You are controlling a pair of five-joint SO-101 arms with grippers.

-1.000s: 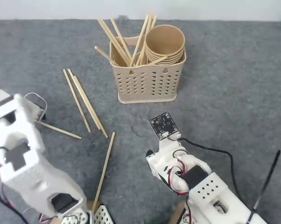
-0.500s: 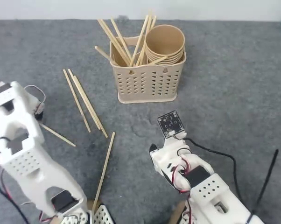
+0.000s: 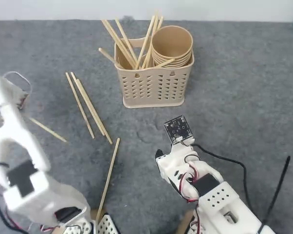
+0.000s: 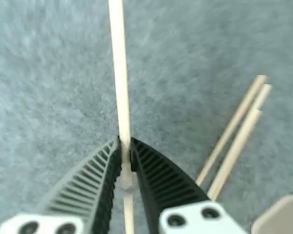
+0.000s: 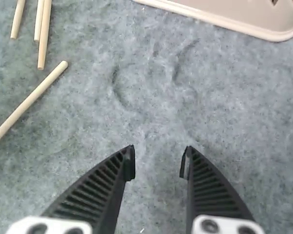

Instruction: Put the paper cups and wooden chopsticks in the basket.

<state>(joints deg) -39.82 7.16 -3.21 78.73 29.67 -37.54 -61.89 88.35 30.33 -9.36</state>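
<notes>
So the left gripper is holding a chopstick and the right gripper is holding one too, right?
Not quite. The left gripper is shut on a chopstick, as you said. But the right gripper holds nothing: its jaws are open with an empty gap between them. The right wrist view shows this.

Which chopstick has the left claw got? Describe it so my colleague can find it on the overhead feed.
Start at the basket at the far middle of the table and go left, past the cluster of loose chopsticks lying side by side. Beyond them, next to the left arm, is a single chopstick. It alone is pinched in the left claw; the others lie free.
</notes>
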